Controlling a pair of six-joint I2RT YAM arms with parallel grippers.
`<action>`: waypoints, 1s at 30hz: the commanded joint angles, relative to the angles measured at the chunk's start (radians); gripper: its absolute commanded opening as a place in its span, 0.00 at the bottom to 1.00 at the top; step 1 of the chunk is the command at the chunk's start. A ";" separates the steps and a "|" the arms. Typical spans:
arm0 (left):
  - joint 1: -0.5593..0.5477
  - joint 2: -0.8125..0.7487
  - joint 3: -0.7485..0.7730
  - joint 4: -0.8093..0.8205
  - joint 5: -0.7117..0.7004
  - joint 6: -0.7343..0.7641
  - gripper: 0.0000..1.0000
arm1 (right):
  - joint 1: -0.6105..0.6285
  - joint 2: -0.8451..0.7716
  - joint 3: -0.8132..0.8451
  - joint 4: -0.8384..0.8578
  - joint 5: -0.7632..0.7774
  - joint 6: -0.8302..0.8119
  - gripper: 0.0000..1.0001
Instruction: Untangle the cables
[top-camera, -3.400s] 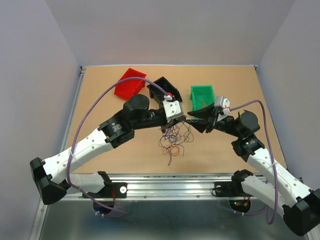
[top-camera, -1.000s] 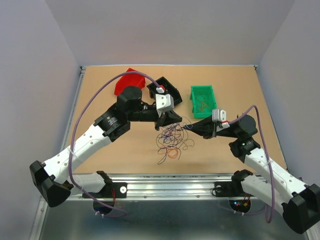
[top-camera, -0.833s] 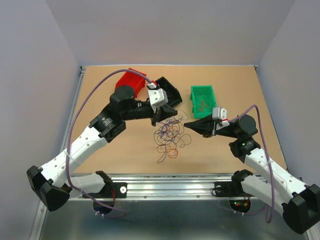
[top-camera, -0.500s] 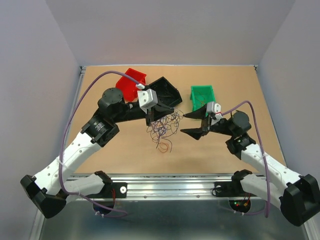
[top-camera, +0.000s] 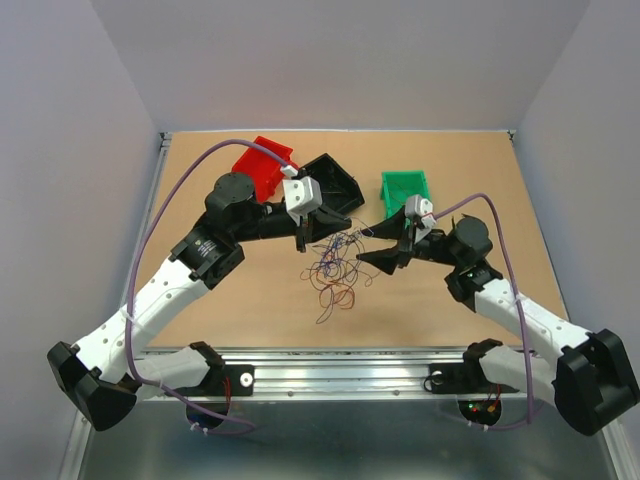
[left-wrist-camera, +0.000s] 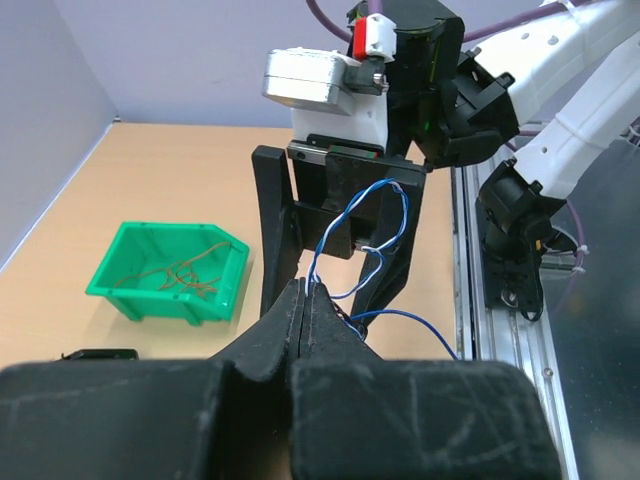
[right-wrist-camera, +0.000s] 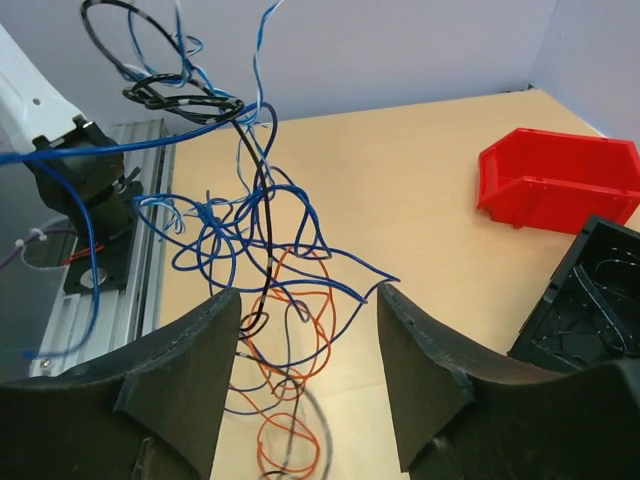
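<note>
While the left hand (top-camera: 303, 244) pinches the cables (top-camera: 335, 270) dangling below it, the right hand (top-camera: 368, 246) gapes open beside them.

On my tan wooden table (top-camera: 500, 180) sit a red bin (top-camera: 258, 166), a black bin (top-camera: 338, 180) just beside it and a green bin (top-camera: 404, 187) further right; the lowest loops of the cables (top-camera: 338, 290) hang above its middle.
</note>
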 joint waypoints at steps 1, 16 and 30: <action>0.000 -0.008 0.026 0.040 0.033 -0.009 0.00 | 0.008 0.028 0.071 0.103 0.016 0.049 0.61; 0.075 -0.128 -0.104 0.261 -0.676 -0.143 0.00 | 0.006 -0.044 0.094 -0.077 0.832 0.213 0.00; 0.130 -0.214 -0.179 0.365 -1.108 -0.235 0.00 | 0.005 -0.312 0.045 -0.326 1.523 0.265 0.01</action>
